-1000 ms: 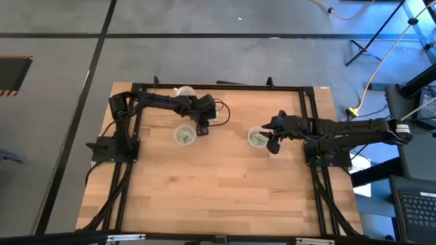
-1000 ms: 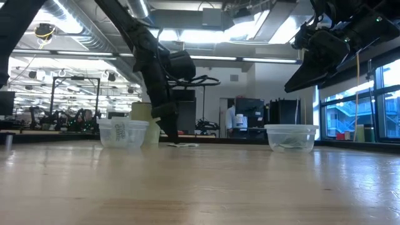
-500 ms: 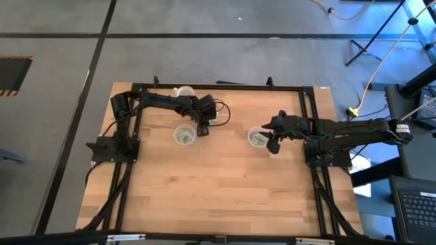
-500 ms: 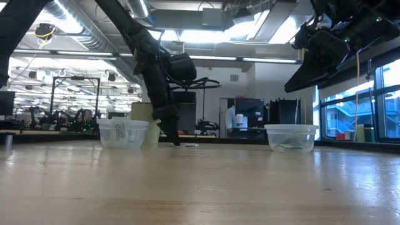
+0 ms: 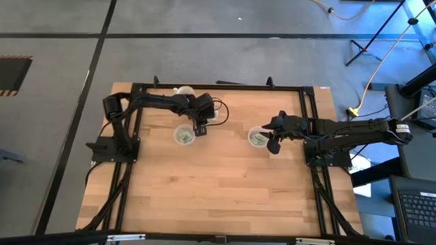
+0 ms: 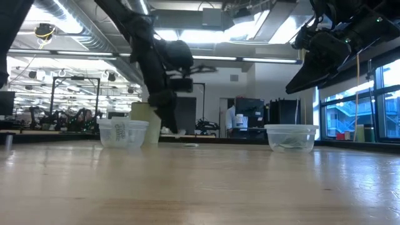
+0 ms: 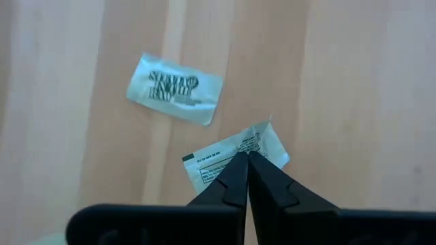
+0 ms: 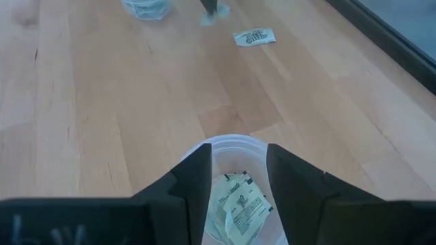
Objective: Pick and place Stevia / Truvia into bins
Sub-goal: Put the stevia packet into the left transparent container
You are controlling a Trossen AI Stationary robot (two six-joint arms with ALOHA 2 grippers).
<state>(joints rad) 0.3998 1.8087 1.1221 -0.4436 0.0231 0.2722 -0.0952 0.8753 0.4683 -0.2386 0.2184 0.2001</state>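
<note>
Your left hand (image 7: 246, 160) is now rising off the counter (image 5: 225, 190), closed on a packet (image 7: 235, 158) it was pressing down on a moment ago, so the cup (image 5: 184, 135) comes next. Your right hand (image 8: 235, 167) is hovering open over its cup (image 8: 235, 204). A loose packet (image 7: 175, 88) is showing dark print, too blurred to read.

We read "Stevia in the Raw" in dark print on the loose packet (image 7: 175, 89) lying just beyond the pinched packet (image 7: 235, 156). The pinched packet carries small print too fine to read, as do the packets in the right cup (image 8: 235, 204).
</note>
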